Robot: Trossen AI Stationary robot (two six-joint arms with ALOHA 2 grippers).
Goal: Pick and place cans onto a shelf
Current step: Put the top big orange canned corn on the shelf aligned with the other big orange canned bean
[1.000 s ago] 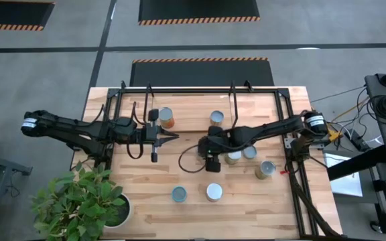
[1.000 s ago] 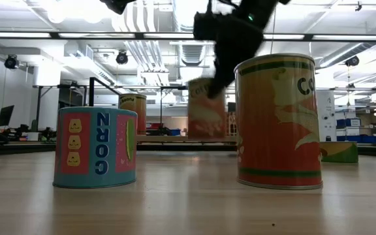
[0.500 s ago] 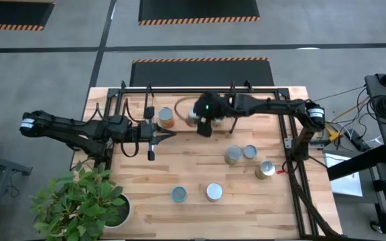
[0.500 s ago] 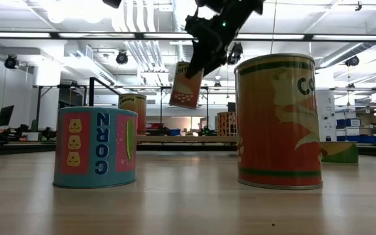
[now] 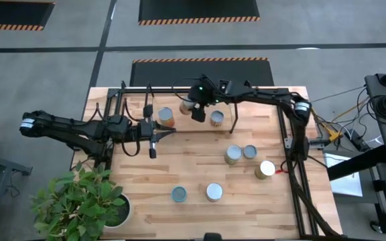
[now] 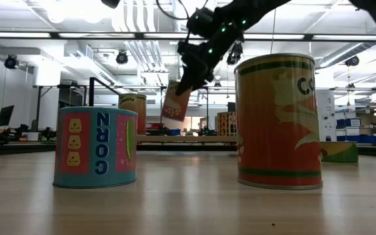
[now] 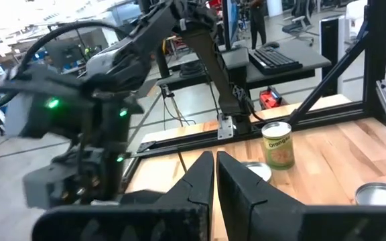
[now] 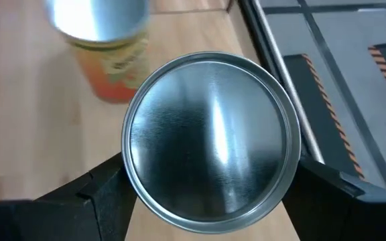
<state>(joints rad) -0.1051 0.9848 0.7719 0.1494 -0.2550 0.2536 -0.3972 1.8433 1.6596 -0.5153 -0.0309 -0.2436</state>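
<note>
Your right pincer (image 5: 197,107) is pinching a can (image 6: 175,103) by its sides, fingers spread wide around it, carrying it tilted in the air over the far part of the counter (image 5: 179,167), above the shelf (image 5: 260,94). From its wrist you see the can's smooth, mirror-bright round lid (image 8: 211,139). Two cans already stand by that far rack: an orange-labelled one (image 5: 166,118) to the left and a silver-topped one (image 5: 216,118) to the right. Five more wait on the pale wood planks nearer you, three clustered at right (image 5: 232,155) and two near the front (image 5: 214,192), so you're under halfway, I'd judge. Your left pincer (image 5: 154,137) waits pressed together at the left.
</note>
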